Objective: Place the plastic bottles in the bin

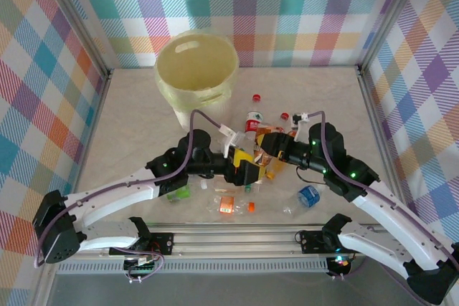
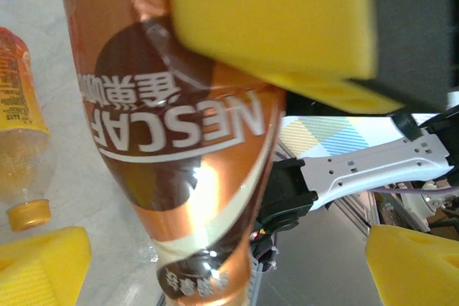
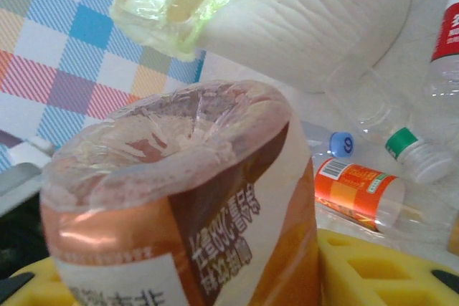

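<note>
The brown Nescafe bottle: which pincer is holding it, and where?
The right pincer holds the Nescafe bottle by its labelled body. The left pincer is open around the neck end, not gripping.

One bin [image 1: 197,69], pale yellow, on one tabletop [image 1: 129,127]. In front of the bin, at least eight plastic bottles [image 1: 252,121] can be told apart; the huddle is too dense for a surer count. Of these: one brown coffee bottle [image 3: 215,198], one blue-labelled bottle [image 1: 308,195], one orange-labelled bottle [image 1: 226,204], one green-labelled bottle [image 1: 179,193], three with red on cap or label nearest the bin, and one orange-drink bottle [image 2: 21,141] with a yellow cap
</note>
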Motion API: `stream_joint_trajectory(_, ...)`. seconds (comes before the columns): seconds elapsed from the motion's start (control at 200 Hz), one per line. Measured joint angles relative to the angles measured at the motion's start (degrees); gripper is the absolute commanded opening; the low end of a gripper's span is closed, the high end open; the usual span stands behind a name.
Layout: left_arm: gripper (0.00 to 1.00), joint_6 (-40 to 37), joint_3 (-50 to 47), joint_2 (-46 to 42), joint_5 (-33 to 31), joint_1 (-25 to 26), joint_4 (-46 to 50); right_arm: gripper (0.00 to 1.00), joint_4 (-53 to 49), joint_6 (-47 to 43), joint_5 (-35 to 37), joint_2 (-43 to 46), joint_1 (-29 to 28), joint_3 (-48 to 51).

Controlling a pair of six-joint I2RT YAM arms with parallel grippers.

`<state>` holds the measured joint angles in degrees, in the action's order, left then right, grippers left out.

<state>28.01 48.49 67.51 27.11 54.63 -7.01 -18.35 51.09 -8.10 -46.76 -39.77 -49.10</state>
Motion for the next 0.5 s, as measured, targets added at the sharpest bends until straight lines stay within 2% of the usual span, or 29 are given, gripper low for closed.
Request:
stream_joint_trajectory(0.205, 0.92, 1.2, 0.7, 2.6, 0.0, 0.4, -2.7, 0.52, 2.9, 2.3, -3.4, 0.1, 1.1, 0.0)
stream_joint_trajectory(0.31, 0.83, 2.2, 1.3, 3.6, 0.4, 0.5, -4.0, 0.52, 3.5, 3.0, -4.6, 0.5, 1.6, 0.0)
stream_joint_trajectory(0.45, 0.62, 3.4, 1.8, 4.3, 0.9, 0.5, -5.7, 0.53, 4.1, 3.7, -5.3, 0.9, 1.9, 0.0)
stream_joint_trajectory(0.505, 0.59, 3.7, 2.2, 4.3, 0.9, 0.5, -6.1, 0.53, 4.2, 3.8, -5.4, 1.0, 2.0, 0.0)
